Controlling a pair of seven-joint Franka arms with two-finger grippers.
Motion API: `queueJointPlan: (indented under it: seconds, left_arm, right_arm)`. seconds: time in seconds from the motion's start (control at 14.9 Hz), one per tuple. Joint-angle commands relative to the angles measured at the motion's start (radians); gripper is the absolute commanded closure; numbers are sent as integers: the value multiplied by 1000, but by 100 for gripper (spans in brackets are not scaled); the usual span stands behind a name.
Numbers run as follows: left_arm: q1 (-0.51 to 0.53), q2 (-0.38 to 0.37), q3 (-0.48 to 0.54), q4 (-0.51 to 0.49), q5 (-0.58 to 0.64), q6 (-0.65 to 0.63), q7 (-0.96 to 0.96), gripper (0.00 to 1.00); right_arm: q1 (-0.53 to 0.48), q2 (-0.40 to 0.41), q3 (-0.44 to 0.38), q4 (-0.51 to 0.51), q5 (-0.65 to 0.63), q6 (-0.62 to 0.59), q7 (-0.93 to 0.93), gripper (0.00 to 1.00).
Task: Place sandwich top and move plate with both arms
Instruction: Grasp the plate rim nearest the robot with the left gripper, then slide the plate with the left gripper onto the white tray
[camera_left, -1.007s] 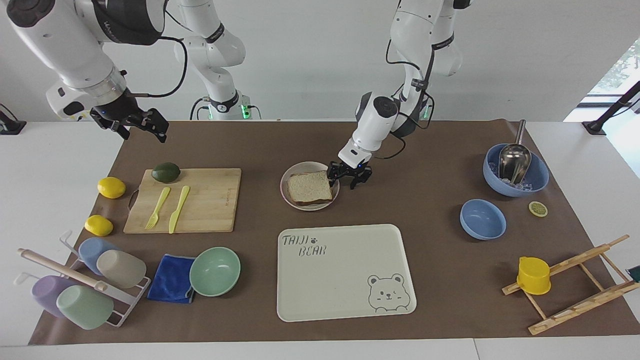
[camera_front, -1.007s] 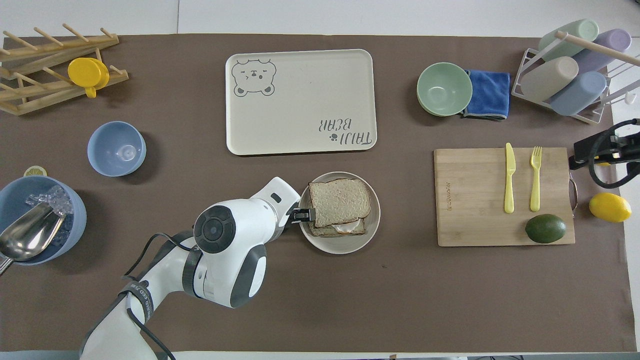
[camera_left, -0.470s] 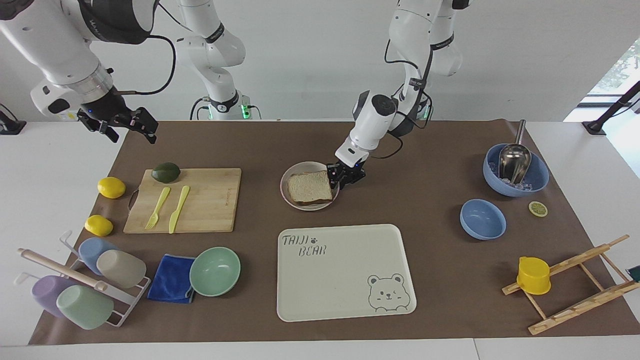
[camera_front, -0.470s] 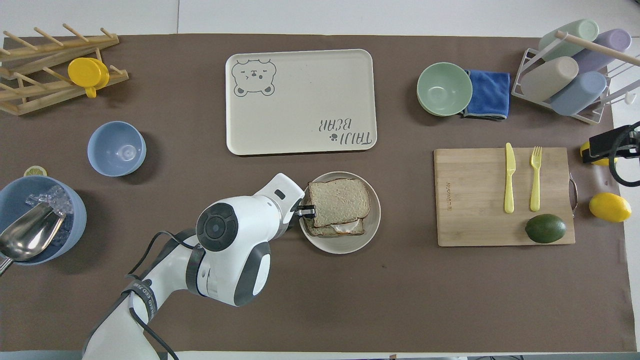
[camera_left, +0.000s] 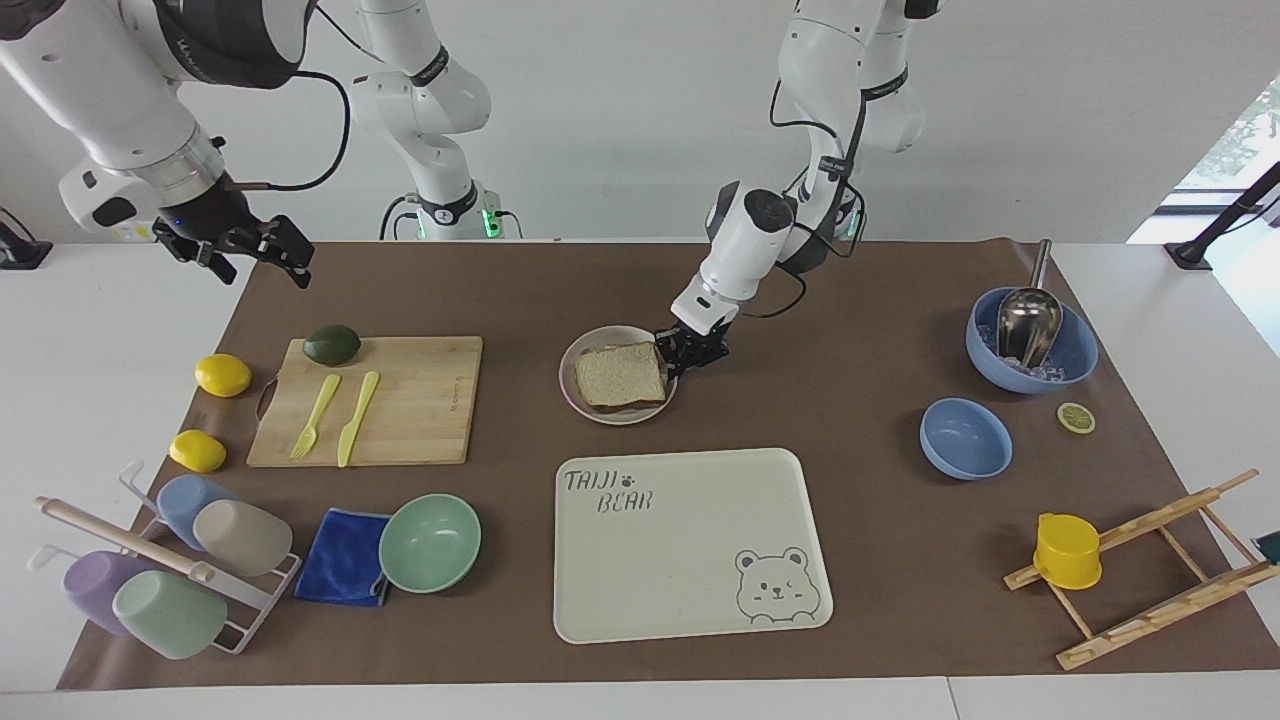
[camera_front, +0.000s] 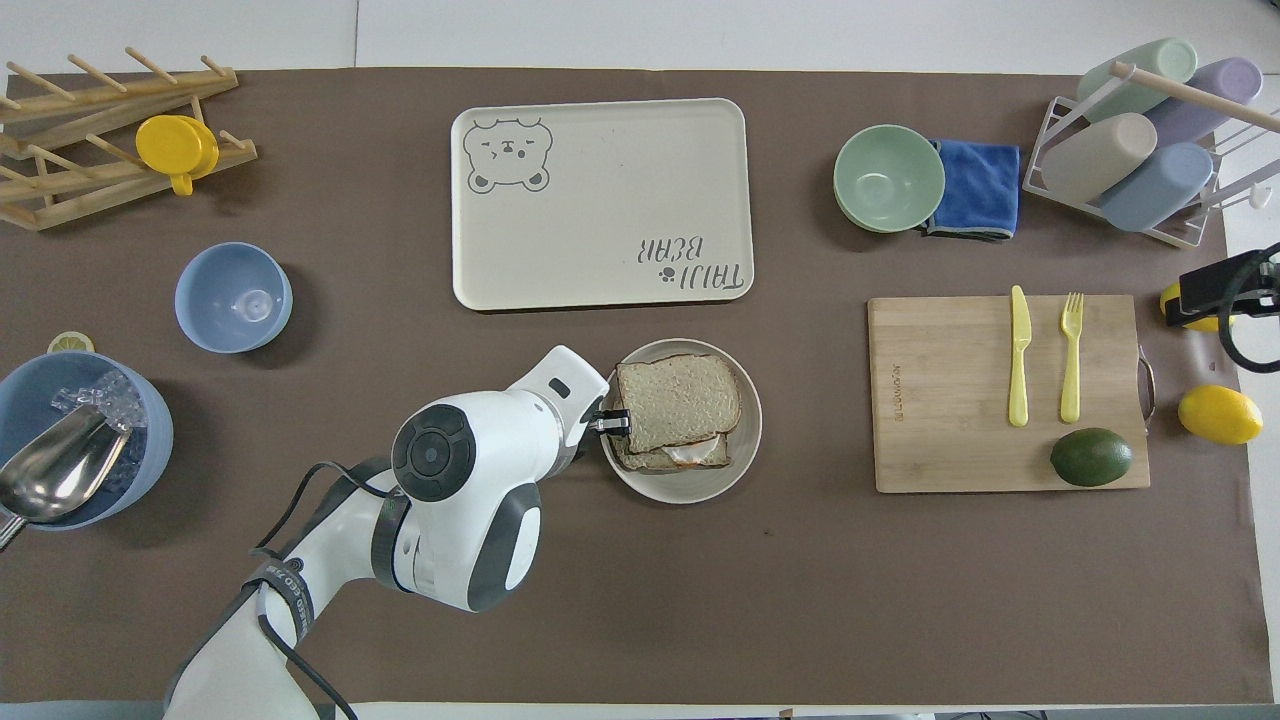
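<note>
My left gripper (camera_left: 690, 352) is down at the plate (camera_left: 570, 375), at its rim toward my left arm's end, fingers closed on that rim. The sandwich top (camera_left: 620, 375) lies on the plate, over the egg slice (camera_front: 672, 455). My right gripper (camera_left: 240, 250) hangs in the air over the table's edge at the right arm's end, waiting; I cannot tell its fingers. Surface: brown mat (camera_left: 850, 560) on a white table, white wall at my back. The bear tray (camera_left: 690, 545) lies farther from me than the plate; the cutting board (camera_left: 370, 400) is toward the right arm's end. Against half a second ago: plate and sandwich have shifted slightly toward the tray; the right gripper has barely moved.
</note>
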Motion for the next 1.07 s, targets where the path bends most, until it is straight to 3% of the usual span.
queueJointPlan:
  seconds: [0.0,0.2,0.54,0.87,1.01]
  left_arm:
    - [5,12,12,12,-21,-41,-2,100]
    - [34,-9,14,46,-40,-116,-3,100]
    - [130,-12,18,217,-40,-320,-25,100]
    - [250,72,20,436,-40,-424,-45,100]
    - [289,162,20,584,-41,-487,-46,100]
  right_arm:
    - [-4,-26,3,-28,6,9,17,0]
    - [-3,-26,5,-28,8,4,15,0]
    - [-3,-26,5,-28,8,4,15,0]
    - [-3,-26,5,-28,9,4,15,0]
    - [-3,-26,5,-28,9,4,15,0]
